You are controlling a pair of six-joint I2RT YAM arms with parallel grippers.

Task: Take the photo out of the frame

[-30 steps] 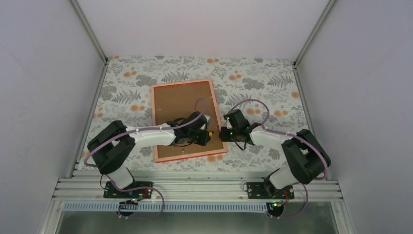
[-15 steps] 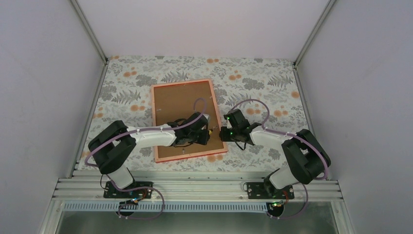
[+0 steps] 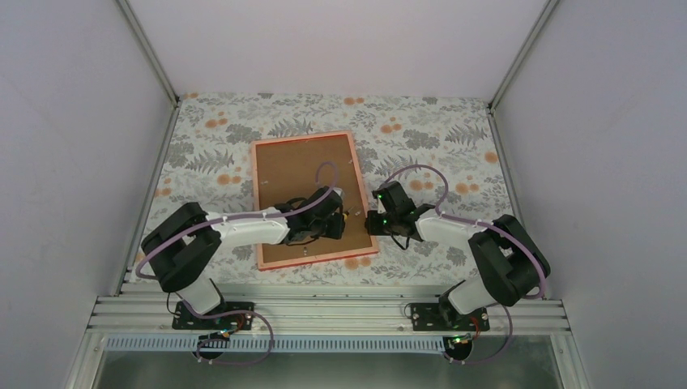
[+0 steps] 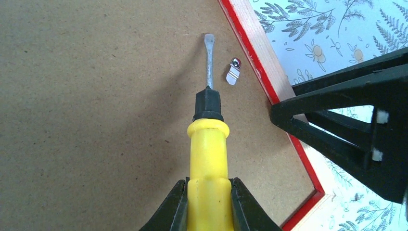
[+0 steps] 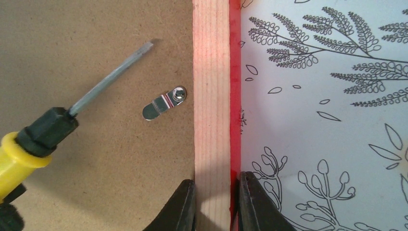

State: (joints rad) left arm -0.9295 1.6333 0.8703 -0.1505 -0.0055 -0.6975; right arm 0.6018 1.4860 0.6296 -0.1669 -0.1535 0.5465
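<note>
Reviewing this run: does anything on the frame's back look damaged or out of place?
Nothing stands out. The frame lies face down, its backing unmarked; one clip sits over the backing, the screwdriver tip just beside it.

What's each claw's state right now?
Left claw: closed, holding the yellow-handled flat-blade screwdriver.
Right claw: closed on the side rail of the thin red rectangular picture frame.
</note>
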